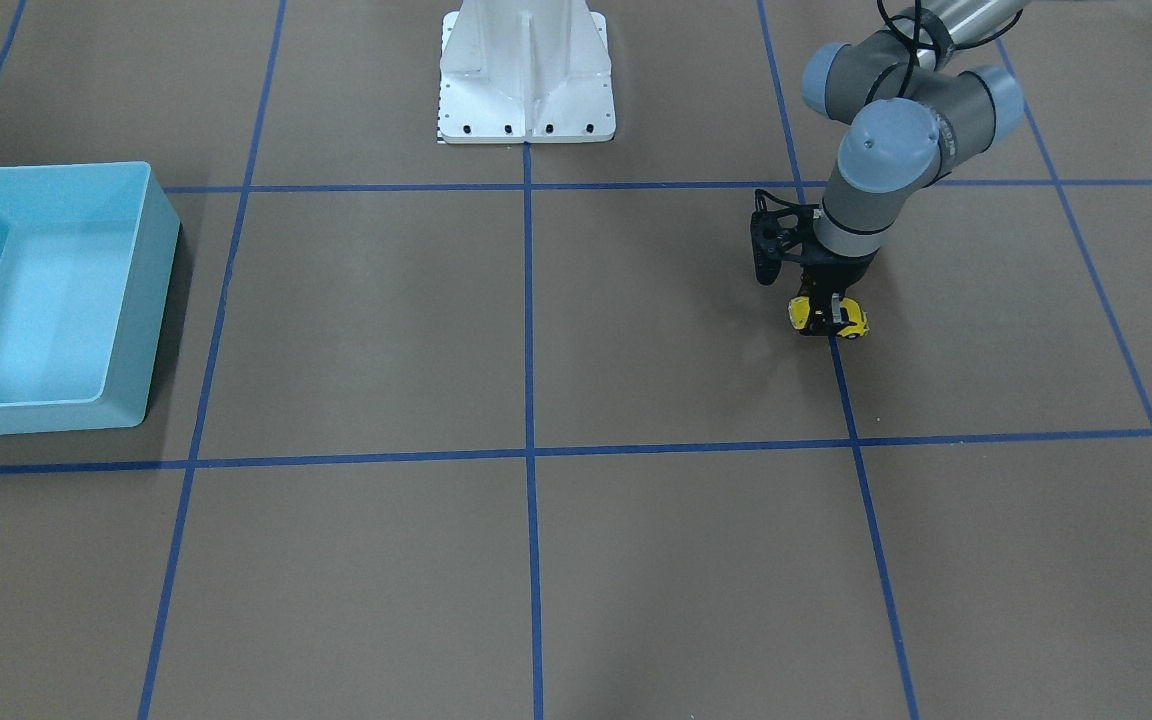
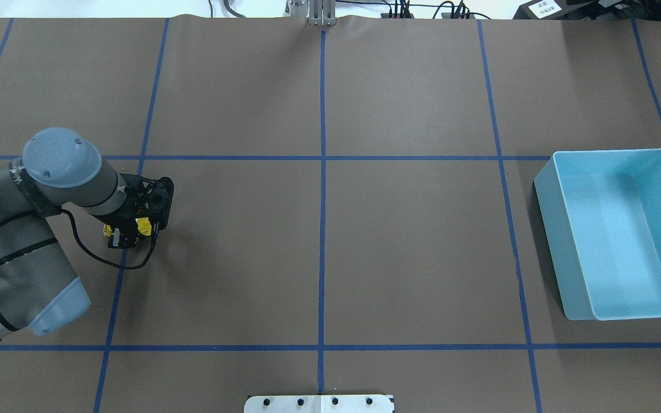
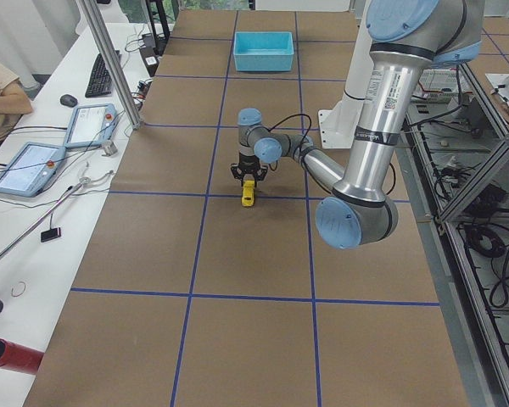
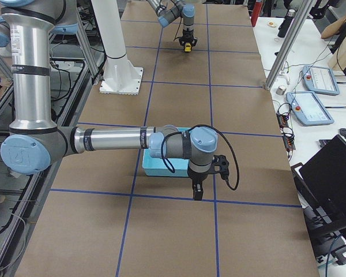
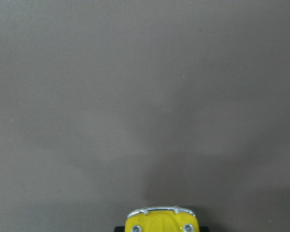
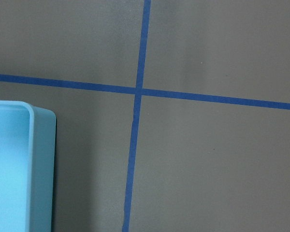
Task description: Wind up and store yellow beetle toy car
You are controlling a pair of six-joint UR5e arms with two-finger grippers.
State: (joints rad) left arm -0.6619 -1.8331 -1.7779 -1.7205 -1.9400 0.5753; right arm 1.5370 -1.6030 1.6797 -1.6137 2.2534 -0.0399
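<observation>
- The car [image 1: 850, 323] sits low on the table [image 1: 636, 350], on the robot's left side. It is right by a blue line [image 1: 841, 380].
- The left gripper [image 1: 826, 320] comes straight down over the car. Its two fingers are on either side of the car and look squeezed tight on it.
- In the left wrist view, only the yellow nose of the car peeks in at the bottom edge. The rest of that view is bare table.
- I cannot tell if the wheels touch the table or float just above it. From the side the car looks like it is down on the table.
- So the grab looks done. I think the winding part is happening now or is about to start, but the pictures do not show if the car has been wound at all.
- The bin [image 1: 158, 290] is far away, on the other side of the table. Nothing is inside it.
- So storing the car is not done yet. The car has to go all the way across to the bin.
- The right gripper [image 4: 197, 190] hangs just beside the bin, pointing down. It shows up only in a side view, so I cannot tell if it is open or closed. It has nothing to do with the car right now.
</observation>
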